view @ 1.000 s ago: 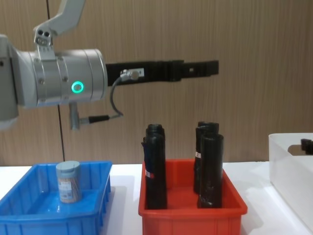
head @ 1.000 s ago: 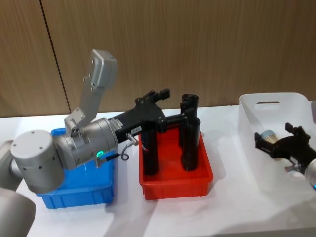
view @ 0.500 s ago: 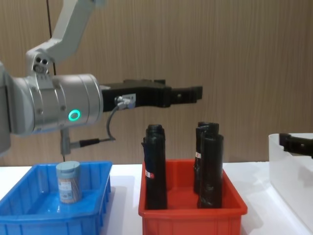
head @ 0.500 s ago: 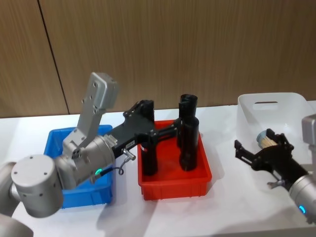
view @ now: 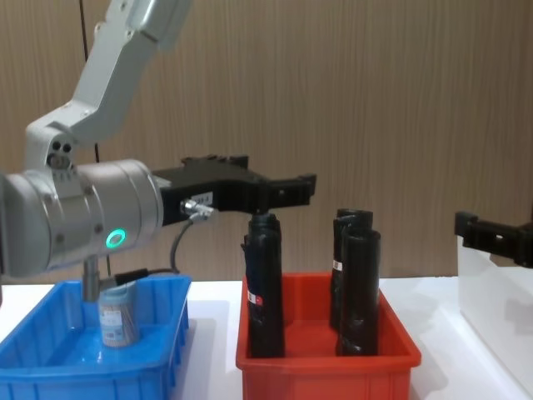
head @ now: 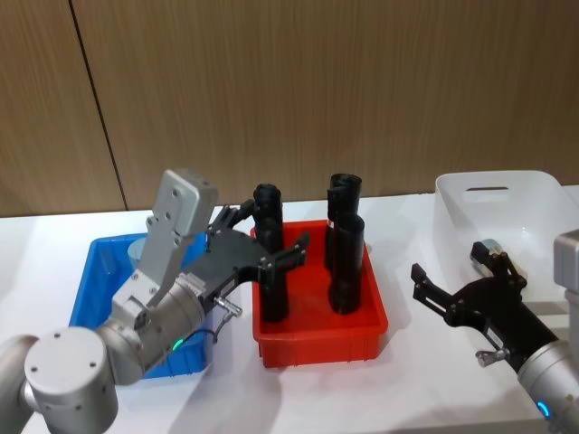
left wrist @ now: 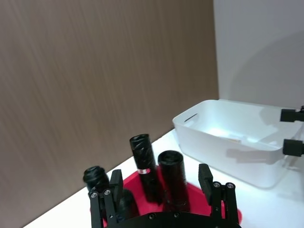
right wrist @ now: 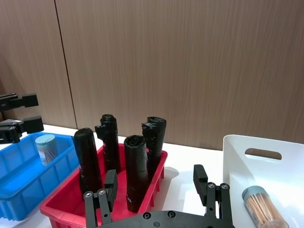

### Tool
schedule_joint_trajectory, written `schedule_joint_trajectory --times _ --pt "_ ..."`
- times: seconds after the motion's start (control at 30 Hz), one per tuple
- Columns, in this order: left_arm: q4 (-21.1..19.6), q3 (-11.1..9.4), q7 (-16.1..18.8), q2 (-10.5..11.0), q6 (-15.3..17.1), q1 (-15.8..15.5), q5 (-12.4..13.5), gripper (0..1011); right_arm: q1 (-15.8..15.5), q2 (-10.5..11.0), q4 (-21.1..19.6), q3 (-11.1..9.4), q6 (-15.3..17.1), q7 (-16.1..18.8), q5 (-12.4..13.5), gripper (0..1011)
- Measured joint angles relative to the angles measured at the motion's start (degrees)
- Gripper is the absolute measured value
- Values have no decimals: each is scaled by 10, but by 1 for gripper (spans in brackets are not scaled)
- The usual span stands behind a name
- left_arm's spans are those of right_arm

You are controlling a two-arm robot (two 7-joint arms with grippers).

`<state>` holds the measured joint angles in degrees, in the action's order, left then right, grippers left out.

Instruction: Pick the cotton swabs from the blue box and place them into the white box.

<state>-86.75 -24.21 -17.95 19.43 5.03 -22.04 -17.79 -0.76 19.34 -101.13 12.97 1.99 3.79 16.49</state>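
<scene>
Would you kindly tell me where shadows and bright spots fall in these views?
Left wrist view: the white box glares bright inside, with soft grey shadows on its near wall. Head view: faint shadows lie on the table in front of the red bin. Chest view: a green ring light glows on the left arm.

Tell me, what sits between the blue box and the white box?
A red bin holding upright black rolls stands between the blue box and the white box; the head view shows this best.
</scene>
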Motion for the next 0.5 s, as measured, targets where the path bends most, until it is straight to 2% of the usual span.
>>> schedule_joint_trajectory --times 0.5 --pt "-43 -12 115 16 -28 56 42 1004 -1 0 -1 0 -1 0 0 1002"
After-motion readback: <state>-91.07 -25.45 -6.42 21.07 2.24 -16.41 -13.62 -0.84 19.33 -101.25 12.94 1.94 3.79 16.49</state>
